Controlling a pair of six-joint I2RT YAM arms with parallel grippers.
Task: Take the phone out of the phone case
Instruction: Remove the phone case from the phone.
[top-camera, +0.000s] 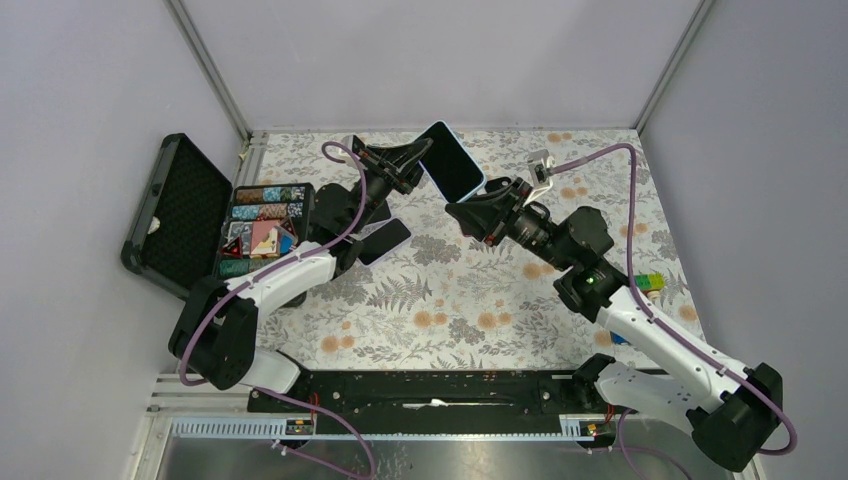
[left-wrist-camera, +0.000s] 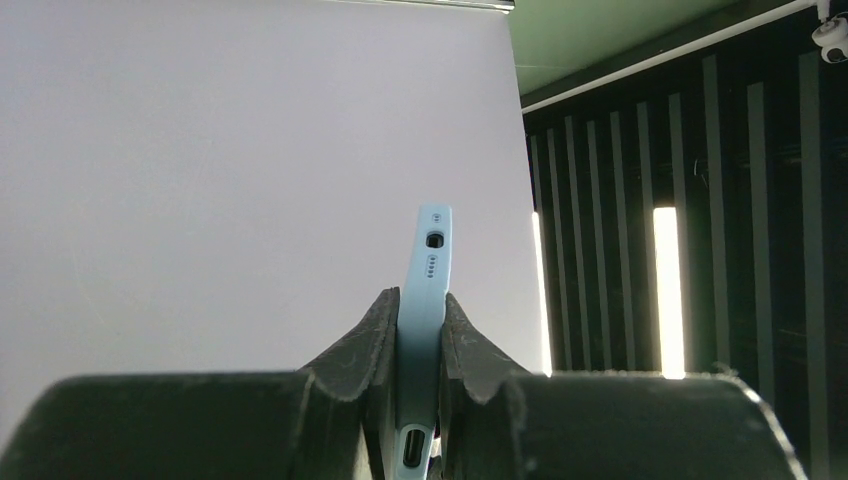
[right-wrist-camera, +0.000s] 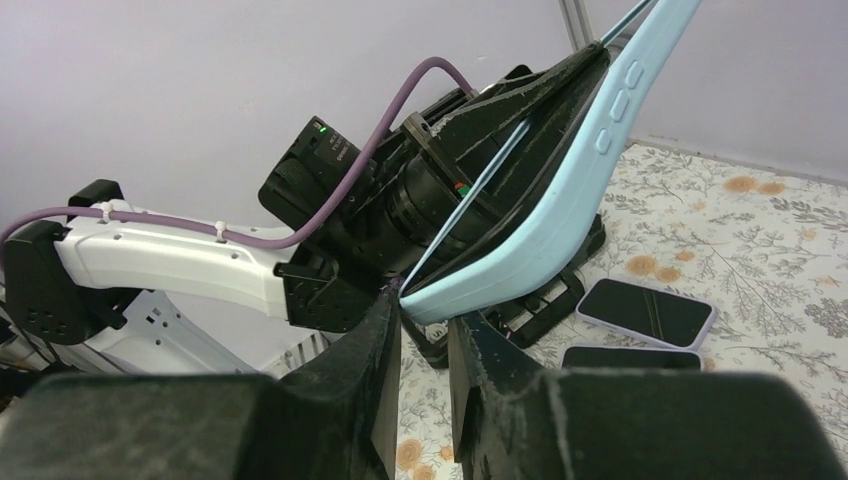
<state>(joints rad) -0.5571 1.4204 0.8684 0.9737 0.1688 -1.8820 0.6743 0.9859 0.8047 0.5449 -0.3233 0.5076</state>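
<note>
Top view:
- The phone (top-camera: 448, 162) is in its light-blue phone case (right-wrist-camera: 560, 210), dark screen showing.
- It is held off the floral surface (top-camera: 450, 305), at about 12 o'clock from the surface's centre.

Left arm:
- The left fingers (top-camera: 418, 163) reach the phone from its 9 o'clock side.
- In the left wrist view the case is seen edge-on. The fingers are clamped on it, one pressing each face.

Right arm:
- The right fingers (top-camera: 462, 208) sit at about 5 o'clock of the phone.
- In the right wrist view the case's lower corner rests right at the fingertips.
- A narrow gap shows between the two fingers. I cannot tell whether they pinch the corner or only touch it.

Elsewhere:
- Two spare phones (right-wrist-camera: 648, 310) lie flat on the surface, under the left arm.
- An open black carrying case (top-camera: 175, 215) stands at 9 o'clock, with a tray (top-camera: 262, 225) of coloured pieces just beside it.
- A small coloured block (top-camera: 650, 283) sits at about 3 o'clock, near the right arm.
</note>
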